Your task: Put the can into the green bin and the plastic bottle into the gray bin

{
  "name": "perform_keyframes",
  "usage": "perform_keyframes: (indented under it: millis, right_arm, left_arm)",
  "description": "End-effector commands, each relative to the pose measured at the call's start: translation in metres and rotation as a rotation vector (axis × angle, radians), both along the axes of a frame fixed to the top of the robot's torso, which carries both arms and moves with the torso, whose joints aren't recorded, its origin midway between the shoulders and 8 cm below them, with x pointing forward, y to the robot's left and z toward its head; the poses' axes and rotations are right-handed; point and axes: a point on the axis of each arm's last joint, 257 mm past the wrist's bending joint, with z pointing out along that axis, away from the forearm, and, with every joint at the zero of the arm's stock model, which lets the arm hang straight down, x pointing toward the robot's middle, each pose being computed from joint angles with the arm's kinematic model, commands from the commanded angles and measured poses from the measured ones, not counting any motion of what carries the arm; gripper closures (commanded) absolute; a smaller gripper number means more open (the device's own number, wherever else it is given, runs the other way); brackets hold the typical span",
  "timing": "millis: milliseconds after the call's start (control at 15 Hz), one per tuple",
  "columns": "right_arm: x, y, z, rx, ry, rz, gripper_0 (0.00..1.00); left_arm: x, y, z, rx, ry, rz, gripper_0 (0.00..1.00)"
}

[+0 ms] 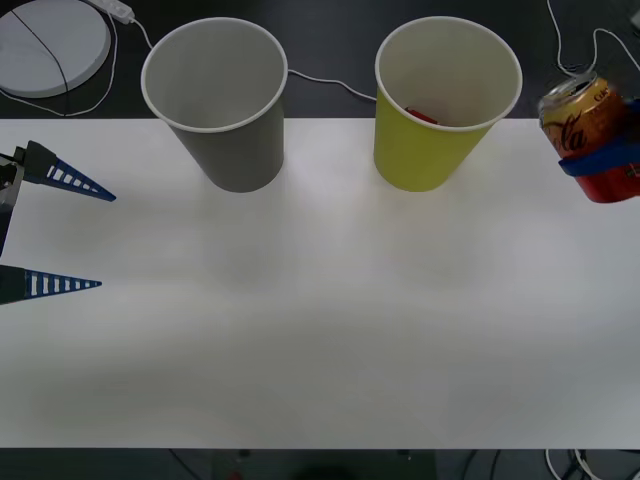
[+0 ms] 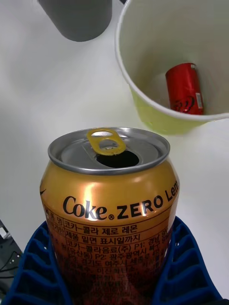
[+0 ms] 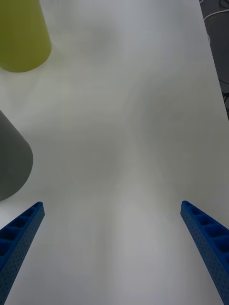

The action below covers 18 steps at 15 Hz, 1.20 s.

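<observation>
My right gripper is shut on the orange-yellow can and holds it upright above the table's far right, to the right of the green bin. In the right wrist view the can sits between the blue fingers, with its open pull-tab top facing the camera. The green bin stands just beyond it with a red can lying inside. The gray bin stands upright to the left of the green one. My left gripper hangs open at the left edge. The plastic bottle is out of view.
The white table stretches wide in front of both bins. A round white device with a cable lies behind the table at the far left. More cables trail on the dark floor at the back.
</observation>
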Motion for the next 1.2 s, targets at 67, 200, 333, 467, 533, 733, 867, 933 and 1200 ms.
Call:
perform_keyframes:
  millis: [67,200,333,467,533,733,867,933,1200]
  right_arm:
    - [0.024,0.005,0.015,-0.008,-0.004,-0.007,1.0]
    - [0.044,0.011,0.023,-0.005,0.012,-0.019,1.0]
    - [0.063,0.016,0.03,0.002,0.026,-0.037,1.0]
    - [0.085,0.019,0.037,0.018,0.04,-0.066,1.0]
    - [0.094,0.021,0.039,0.023,0.044,-0.076,1.0]
    - [0.124,0.027,0.043,0.025,0.054,-0.098,1.0]
    - [0.142,0.036,0.039,0.025,0.06,-0.112,1.0]
    - [0.15,0.04,0.039,0.027,0.056,-0.122,1.0]
    - [0.175,0.059,0.041,-0.007,0.025,-0.138,1.0]
  left_arm:
    - [0.0,0.0,0.0,0.0,0.0,0.0,0.0]
    - [0.0,0.0,0.0,0.0,0.0,0.0,0.0]
    - [0.0,0.0,0.0,0.0,0.0,0.0,0.0]
    - [0.0,0.0,0.0,0.0,0.0,0.0,0.0]
    - [0.0,0.0,0.0,0.0,0.0,0.0,0.0]
    - [0.0,0.0,0.0,0.0,0.0,0.0,0.0]
    - [0.0,0.0,0.0,0.0,0.0,0.0,0.0]
    - [0.0,0.0,0.0,0.0,0.0,0.0,0.0]
    - [0.0,0.0,0.0,0.0,0.0,0.0,0.0]
